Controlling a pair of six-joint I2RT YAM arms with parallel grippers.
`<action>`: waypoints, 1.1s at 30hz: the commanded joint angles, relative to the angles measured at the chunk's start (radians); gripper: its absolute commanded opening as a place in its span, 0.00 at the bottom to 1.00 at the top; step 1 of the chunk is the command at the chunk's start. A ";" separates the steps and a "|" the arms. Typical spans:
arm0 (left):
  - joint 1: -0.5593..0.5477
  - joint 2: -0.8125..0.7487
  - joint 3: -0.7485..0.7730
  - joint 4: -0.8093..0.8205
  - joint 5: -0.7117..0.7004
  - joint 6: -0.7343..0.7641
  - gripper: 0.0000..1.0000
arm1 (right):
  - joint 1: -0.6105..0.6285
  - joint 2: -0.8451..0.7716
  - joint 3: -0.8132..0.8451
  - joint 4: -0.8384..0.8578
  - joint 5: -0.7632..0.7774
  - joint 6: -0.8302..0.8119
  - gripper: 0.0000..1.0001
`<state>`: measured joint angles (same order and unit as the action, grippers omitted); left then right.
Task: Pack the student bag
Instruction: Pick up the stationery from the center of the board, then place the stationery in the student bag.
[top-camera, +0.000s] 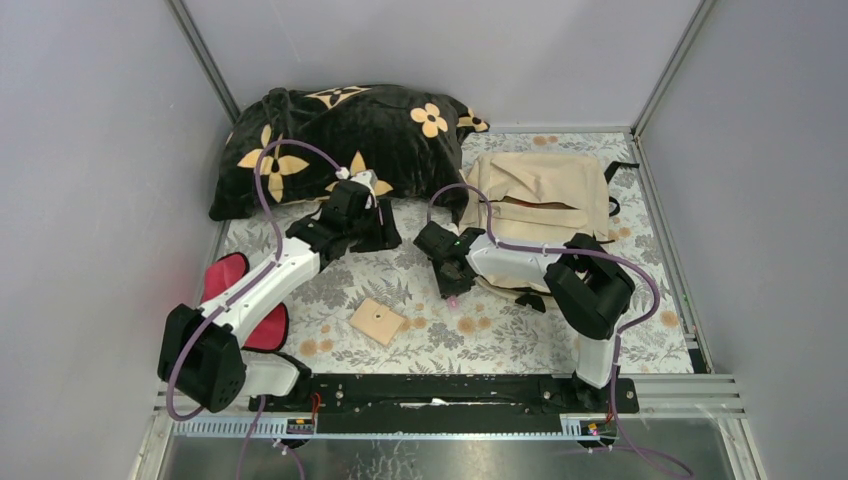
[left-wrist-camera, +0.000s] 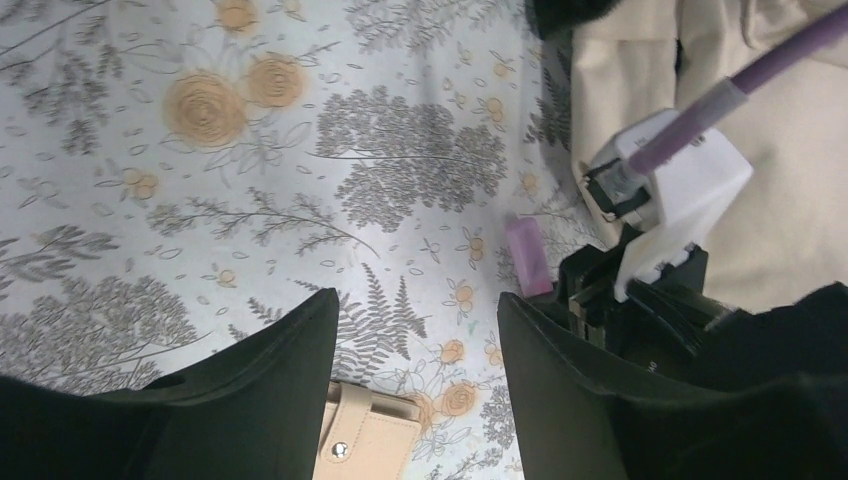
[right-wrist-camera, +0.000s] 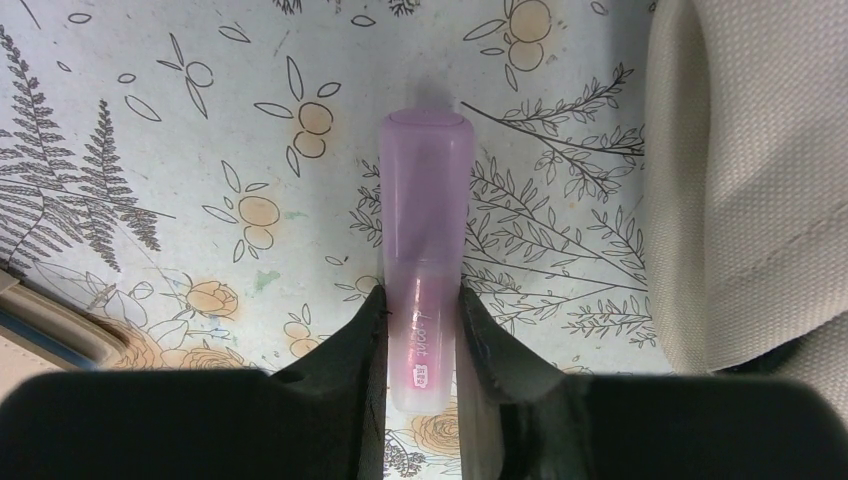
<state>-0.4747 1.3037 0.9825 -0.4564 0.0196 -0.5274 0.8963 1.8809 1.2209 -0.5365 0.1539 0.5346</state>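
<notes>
The beige student bag lies at the back right of the flowered cloth, its top flap loose. Its fabric also shows in the left wrist view and in the right wrist view. My right gripper is just left of the bag, shut on a translucent pink marker held low over the cloth. The marker also shows in the left wrist view. My left gripper is open and empty, in front of the pillow.
A large black flower-patterned pillow fills the back left. A small tan snap wallet lies near the front middle. A red-and-black pouch lies under the left arm. Grey walls close the sides and back.
</notes>
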 joint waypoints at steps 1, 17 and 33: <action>0.007 0.037 0.075 0.017 0.171 0.078 0.67 | 0.008 -0.054 0.014 -0.001 0.004 -0.010 0.00; 0.015 0.096 0.167 0.021 0.337 0.110 0.68 | -0.171 -0.498 -0.039 -0.052 0.102 0.146 0.00; 0.014 0.065 0.150 0.077 0.337 0.067 0.68 | -0.650 -0.420 0.115 -0.130 -0.113 0.533 0.00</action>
<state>-0.4683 1.3861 1.1175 -0.4374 0.3355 -0.4438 0.3210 1.3628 1.2556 -0.5823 0.1448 0.9497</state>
